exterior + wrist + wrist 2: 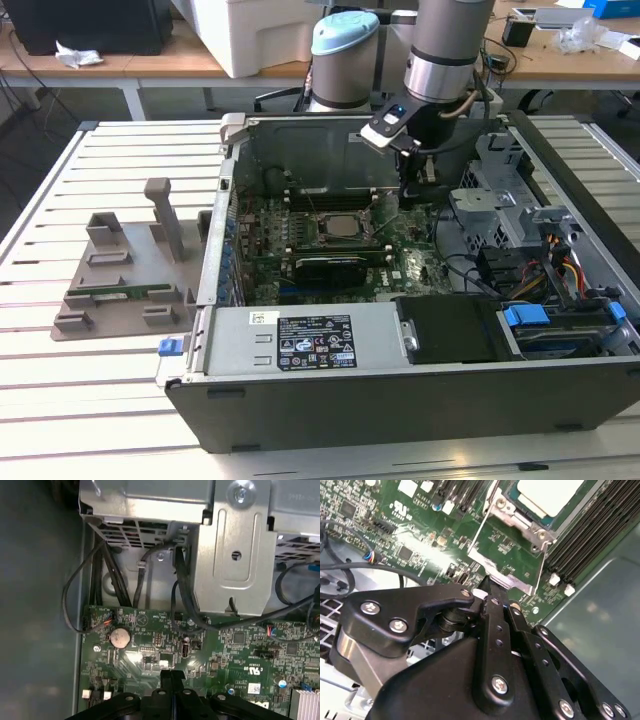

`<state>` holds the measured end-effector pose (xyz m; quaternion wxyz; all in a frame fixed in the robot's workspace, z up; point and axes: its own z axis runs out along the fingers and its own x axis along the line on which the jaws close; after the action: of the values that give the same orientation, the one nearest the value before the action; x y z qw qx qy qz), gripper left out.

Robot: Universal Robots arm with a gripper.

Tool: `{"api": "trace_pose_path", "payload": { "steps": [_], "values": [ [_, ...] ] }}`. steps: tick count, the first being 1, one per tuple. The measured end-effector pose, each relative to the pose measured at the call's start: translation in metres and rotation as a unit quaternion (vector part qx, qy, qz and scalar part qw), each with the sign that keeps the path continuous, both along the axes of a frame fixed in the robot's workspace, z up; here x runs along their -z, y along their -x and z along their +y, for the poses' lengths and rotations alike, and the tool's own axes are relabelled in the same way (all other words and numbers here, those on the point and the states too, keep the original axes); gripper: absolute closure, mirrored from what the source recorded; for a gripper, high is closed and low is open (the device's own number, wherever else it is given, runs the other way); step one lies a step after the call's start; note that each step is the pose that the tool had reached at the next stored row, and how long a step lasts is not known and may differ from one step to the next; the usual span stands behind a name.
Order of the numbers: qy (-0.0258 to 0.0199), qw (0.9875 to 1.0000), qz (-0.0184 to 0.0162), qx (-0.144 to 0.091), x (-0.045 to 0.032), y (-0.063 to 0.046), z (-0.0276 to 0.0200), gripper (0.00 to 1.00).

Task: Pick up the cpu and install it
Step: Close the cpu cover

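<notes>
While fingers [491, 625] pinch together, cpu [547, 495] apart — socketed.

cpu [346, 226] | look: small flat square, silvery metal top plate, thin green rim | pose: lying flat, plate facing up | place: seated in the socket [318, 228] on the motherboard [415, 262], mid-board inside the open computer case [400, 410] | second wrist view: one corner visible, metal bracket beside it
</notes>
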<state>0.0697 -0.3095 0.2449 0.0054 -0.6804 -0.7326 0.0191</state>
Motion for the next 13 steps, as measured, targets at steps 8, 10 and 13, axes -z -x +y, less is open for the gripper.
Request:
{"api": "trace_pose_path", "payload": {
  "steps": [8, 10, 13],
  "values": [
    [-0.0010, 1.0000, 0.0000, 0.000, 0.0002, 0.013, 0.0000, 0.89],
    [-0.0010, 1.0000, 0.0000, 0.000, 0.0002, 0.015, 0.0000, 0.89],
    [-0.0010, 1.0000, 0.0000, 0.000, 0.0001, 0.018, 0.0000, 0.89]
  ]
}}
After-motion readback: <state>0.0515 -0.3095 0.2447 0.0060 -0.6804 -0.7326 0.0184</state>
